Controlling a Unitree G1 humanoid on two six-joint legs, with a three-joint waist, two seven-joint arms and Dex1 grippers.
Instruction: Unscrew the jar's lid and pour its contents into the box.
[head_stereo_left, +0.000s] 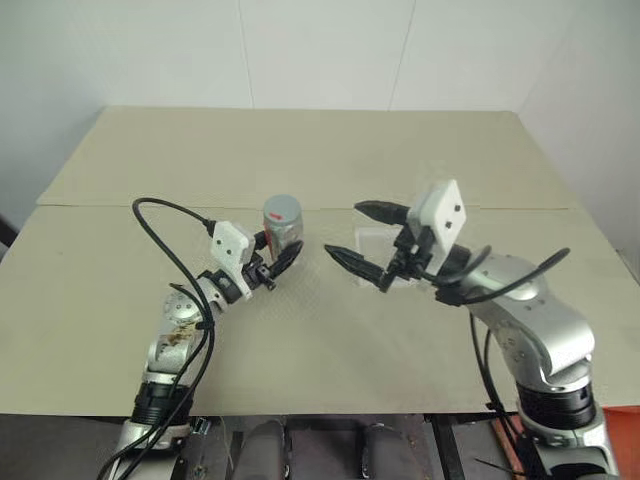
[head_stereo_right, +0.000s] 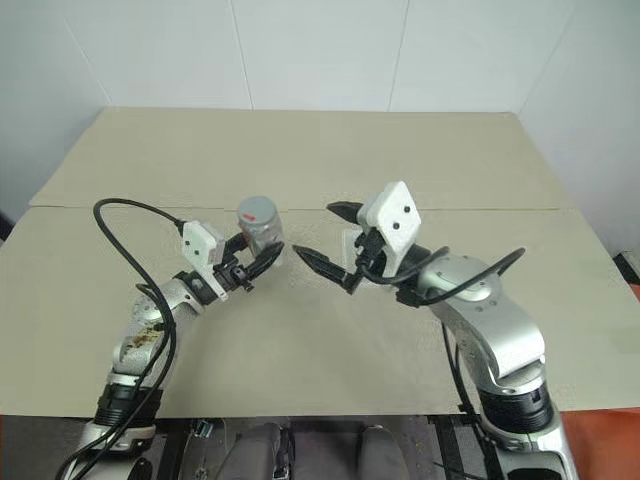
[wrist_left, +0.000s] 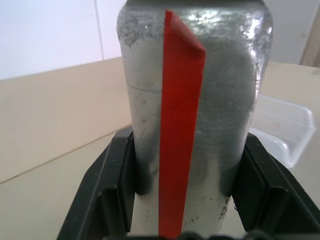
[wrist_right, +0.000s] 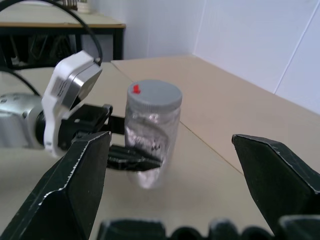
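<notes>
I have the jar (head_stereo_left: 282, 224) clamped in the left tool (head_stereo_left: 280, 262), lifted clear of the worktop (head_stereo_left: 300, 330). The two black fingers (wrist_left: 117, 190) press against opposite sides of the jar's lower body, and the jar stands upright above them. In the left wrist view a red strip runs up the side of the jar that faces the camera, and the silver-grey wall looks scuffed and mottled.

The lid (wrist_right: 153, 94) sits on top of the jar, grey and flat, with a small red mark near its edge. Through the right wrist view I see the jar's wall as partly see-through, with some dark bits (wrist_right: 150, 145) low inside, near where the left tool grips; I cannot tell how much is in there.

My right tool (head_stereo_left: 356, 238) hangs just to the right of the jar, at about the jar's height and not touching it. Its fingers (head_stereo_left: 352, 264) stand wide apart, tips pointing toward the jar, with nothing between them. From the right wrist view the jar and its lid sit in the gap between those two fingers, further out.

The box (wrist_left: 285, 125) rests on the worktop to the right of the jar, mostly behind the right tool in the head views. In the left wrist view it shows just past the jar's side, a clear shallow tray with thin walls.
</notes>
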